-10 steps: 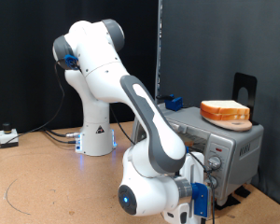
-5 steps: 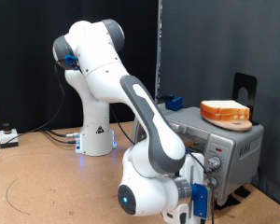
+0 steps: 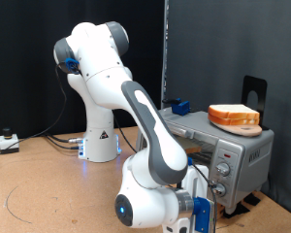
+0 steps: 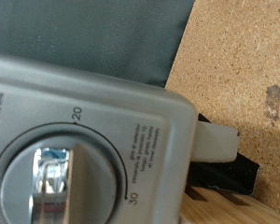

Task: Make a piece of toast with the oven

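Wrist view, tool's grip state unclear, at oven point(image 4: 103, 131) timer knob point(image 4: 51, 182).

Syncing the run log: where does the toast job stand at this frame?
Done: cannot confirm; a stack of bread slices sits on top of the toaster oven, and no slice shows inside it from these views.
In hand: the arm's hand is low at the oven's front by its knobs; the wrist view is filled by a timer dial marked 20 and 30.
Left: no toasted slice is visible.
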`<action>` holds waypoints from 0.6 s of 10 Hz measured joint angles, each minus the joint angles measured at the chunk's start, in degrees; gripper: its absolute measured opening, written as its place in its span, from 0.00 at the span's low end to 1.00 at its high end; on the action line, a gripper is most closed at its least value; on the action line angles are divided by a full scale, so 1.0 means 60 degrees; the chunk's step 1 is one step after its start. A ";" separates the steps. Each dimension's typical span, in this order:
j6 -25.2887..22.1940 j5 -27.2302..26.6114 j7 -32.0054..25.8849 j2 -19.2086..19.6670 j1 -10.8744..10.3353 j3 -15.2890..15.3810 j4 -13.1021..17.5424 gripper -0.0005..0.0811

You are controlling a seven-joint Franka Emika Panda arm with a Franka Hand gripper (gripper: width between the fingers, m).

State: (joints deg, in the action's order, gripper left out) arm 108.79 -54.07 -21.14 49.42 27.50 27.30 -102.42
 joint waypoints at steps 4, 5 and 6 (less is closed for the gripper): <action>-0.0219 0.0184 -0.0050 0.0002 -0.0032 0.0082 0.0063 0.98; -0.0219 0.0245 -0.0060 0.0003 -0.0071 0.0088 0.0064 0.98; -0.0108 0.0299 -0.0118 0.0003 -0.0113 0.0087 0.0063 0.98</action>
State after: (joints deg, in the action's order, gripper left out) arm 108.14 -52.27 -21.84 49.44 26.82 27.82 -102.05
